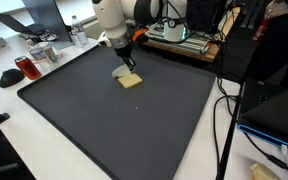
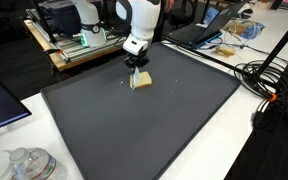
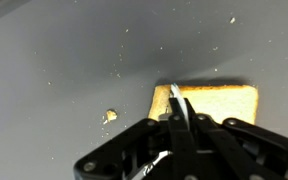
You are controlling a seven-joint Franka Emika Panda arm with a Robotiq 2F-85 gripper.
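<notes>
1. My pincer [image 3: 176, 102] is clenched, the two fingers pressed together with a thin white object between them.
2. In the wrist view its tips sit at the near left edge of a tan slab [image 3: 219, 100]. I cannot tell whether they touch it.
3. The tan slab lies flat on the dark mat [image 1: 114, 135], towards the mat's far side. In both exterior views it sits directly under my pincer [image 1: 125, 63] [image 2: 136, 68].
4. In an exterior view the slab [image 2: 141, 80] looks slightly raised on the side nearest my fingers, but the picture is too small to be sure.
5. A small crumb [image 3: 109, 116] rests on the mat just beside the slab, apart from it.
6. The mat covers most of the white worktop [image 1: 39, 150].
7. Cables [image 2: 269, 80] lie on the worktop beyond one edge of the mat, well apart from the slab.
</notes>
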